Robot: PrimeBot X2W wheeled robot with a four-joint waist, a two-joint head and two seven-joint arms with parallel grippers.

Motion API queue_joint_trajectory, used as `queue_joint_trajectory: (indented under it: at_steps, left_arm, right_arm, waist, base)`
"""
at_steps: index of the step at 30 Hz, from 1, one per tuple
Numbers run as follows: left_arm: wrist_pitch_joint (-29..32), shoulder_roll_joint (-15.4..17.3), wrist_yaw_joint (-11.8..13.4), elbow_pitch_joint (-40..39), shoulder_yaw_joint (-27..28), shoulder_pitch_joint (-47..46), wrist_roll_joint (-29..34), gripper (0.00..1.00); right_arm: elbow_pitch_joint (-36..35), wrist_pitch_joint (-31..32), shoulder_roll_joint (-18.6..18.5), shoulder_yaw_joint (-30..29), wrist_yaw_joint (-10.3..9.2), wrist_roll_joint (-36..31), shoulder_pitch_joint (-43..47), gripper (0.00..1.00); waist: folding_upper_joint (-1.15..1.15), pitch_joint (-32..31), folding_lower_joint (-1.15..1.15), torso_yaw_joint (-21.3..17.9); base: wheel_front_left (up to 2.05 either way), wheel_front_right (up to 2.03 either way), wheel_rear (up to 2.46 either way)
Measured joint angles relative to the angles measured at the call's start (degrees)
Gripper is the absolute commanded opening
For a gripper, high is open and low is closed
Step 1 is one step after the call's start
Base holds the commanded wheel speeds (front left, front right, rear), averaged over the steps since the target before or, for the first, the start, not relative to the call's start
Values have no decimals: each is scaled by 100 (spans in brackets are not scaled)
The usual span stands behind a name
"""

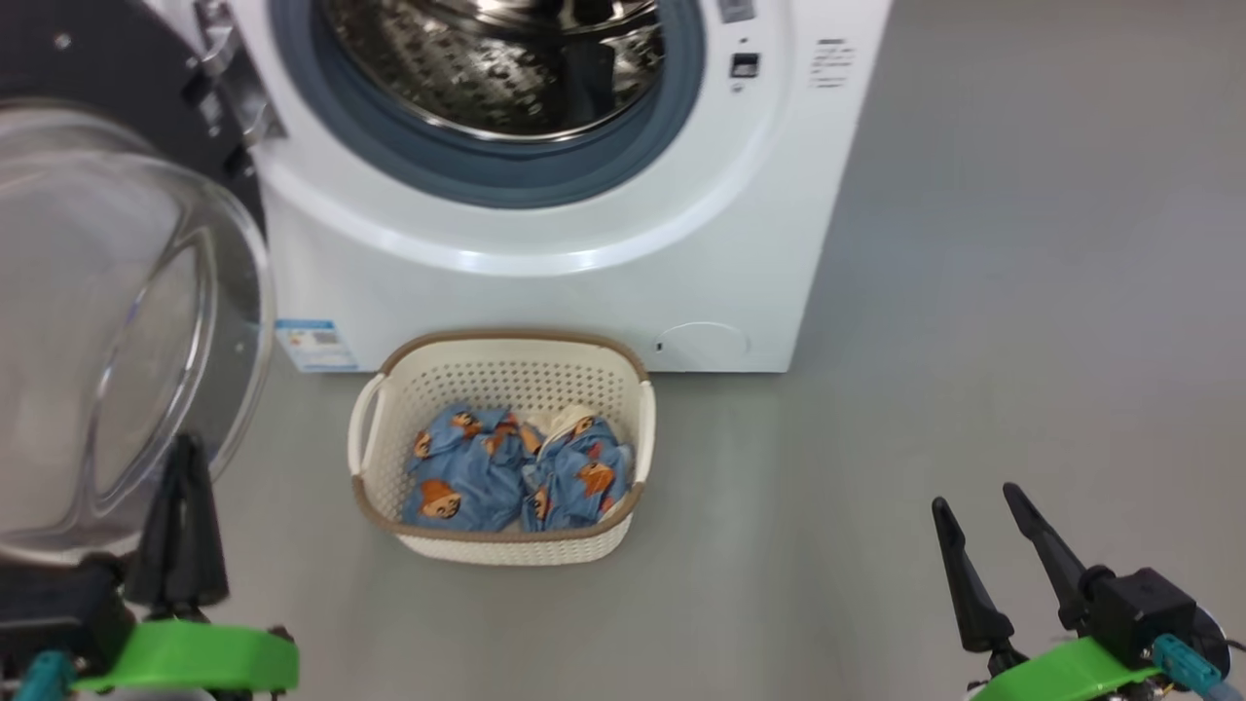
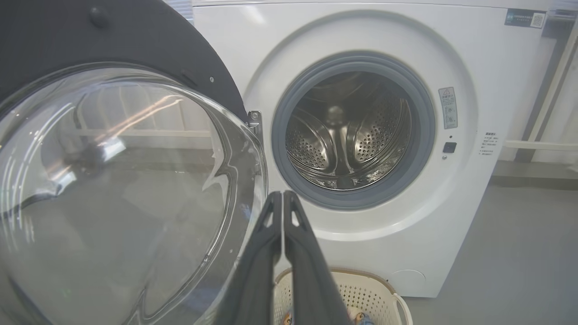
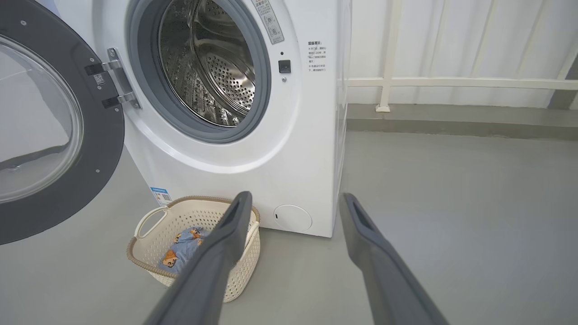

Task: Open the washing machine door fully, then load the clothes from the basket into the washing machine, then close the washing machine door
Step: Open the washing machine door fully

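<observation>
The white washing machine (image 1: 584, 292) stands ahead with its steel drum (image 1: 496, 58) exposed. Its door (image 1: 117, 341) is swung open to the left, the glass bowl bulging toward me; it also shows as the door (image 2: 113, 194) and door (image 3: 49, 135). On the floor in front sits the cream basket (image 1: 501, 540) holding the blue printed clothes (image 1: 516, 467). My left gripper (image 1: 183, 448) is shut with nothing in it, close before the door glass; its closed tips (image 2: 282, 195) point at the gasket. My right gripper (image 1: 973, 497) is open at the lower right, fingers (image 3: 226, 234) spread, empty.
Grey floor (image 1: 1022, 341) stretches to the right of the machine. A white railing (image 3: 451, 83) and pale wall run behind it. The basket (image 3: 194, 253) sits just left of the round flap (image 3: 292, 217).
</observation>
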Motion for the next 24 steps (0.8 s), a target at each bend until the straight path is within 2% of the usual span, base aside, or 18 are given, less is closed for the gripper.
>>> queue_joint_trajectory:
  at_steps: [1,3,5,6,7,13,19,24]
  left_arm:
    - [1,-22,20,-7,-16,85,0,27]
    - [19,-55,42,-20,-55,273,-1,47]
    - [18,-56,42,-35,-92,472,-2,73]
    - [18,-51,40,-43,-113,558,0,93]
    - [18,-45,41,-51,-130,627,0,100]
    - [51,33,-64,-26,-235,864,44,100]
    - [-33,55,-223,76,-335,1104,-11,100]
    - [-98,47,-260,279,-407,1219,-12,100]
  right_arm:
    - [-16,-1,9,-1,0,0,58,100]
    - [-52,-4,35,1,0,0,157,100]
    - [-116,-4,67,21,0,0,195,100]
    - [-168,-4,80,21,0,0,193,100]
    - [-215,-5,81,19,0,-1,194,100]
    - [-422,-5,103,-83,0,-1,425,100]
    - [-553,-5,160,-83,0,-16,534,100]
    - [-600,-5,176,-94,0,-19,537,100]
  waist:
    - [0,-35,0,-63]
    - [0,-109,0,-186]
    - [0,-177,0,-305]
    - [0,-207,0,-361]
    - [0,-237,0,-412]
    - [0,-434,0,-586]
    - [0,-566,0,-640]
    - [0,-586,0,-627]
  base:
    - [0,0,0]
    - [0,0,0]
    - [0,0,0]
    - [0,0,0]
    - [0,0,0]
    - [0,0,0]
    - [0,0,0]
    - [0,0,0]
